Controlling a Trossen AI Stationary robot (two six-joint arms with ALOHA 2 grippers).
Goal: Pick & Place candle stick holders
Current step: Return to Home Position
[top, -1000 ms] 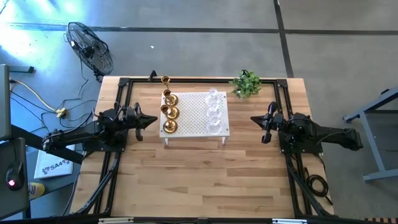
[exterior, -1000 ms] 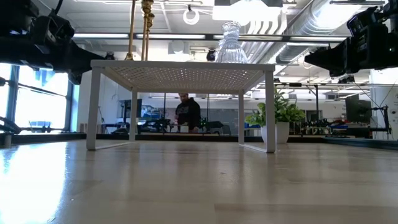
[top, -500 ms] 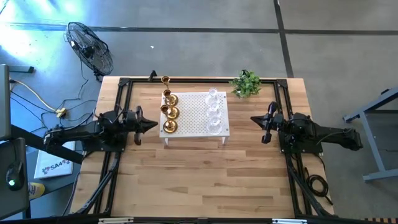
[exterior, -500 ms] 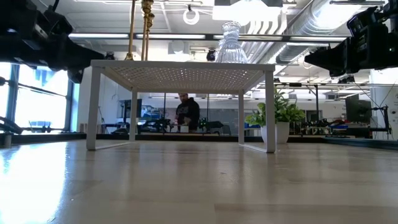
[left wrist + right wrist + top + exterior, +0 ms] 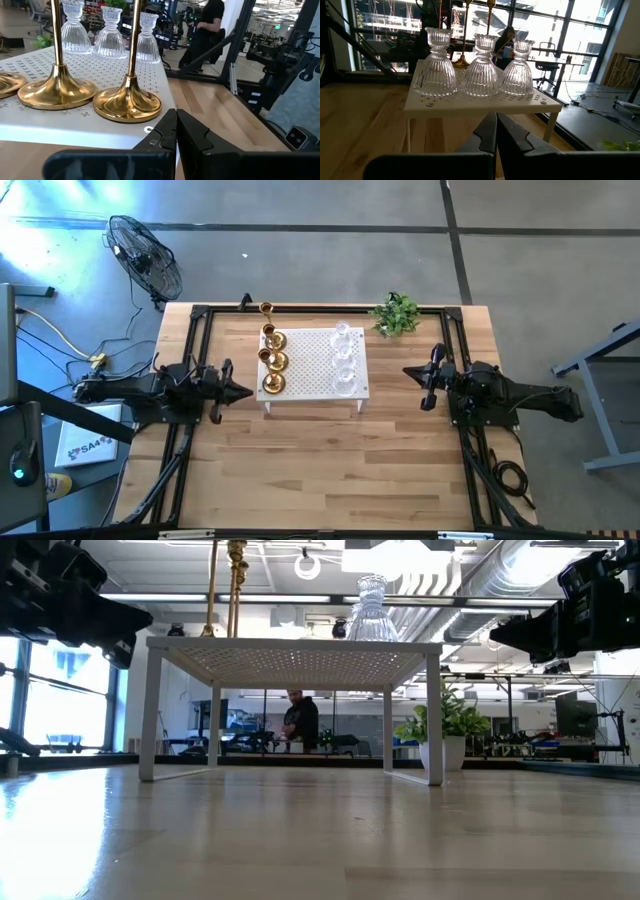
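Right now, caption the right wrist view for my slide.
Three glass candle holders in a row on the white stand, right claw shut before them.

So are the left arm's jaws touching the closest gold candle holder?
Apart. In the high view the left jaws' tips lie outside the edge of the white stand, and the gold candle holder stands on top of it, farther in.

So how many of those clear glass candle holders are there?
3, in one row along the right side of the white stand: far holder, middle holder, near holder. None looks hidden.
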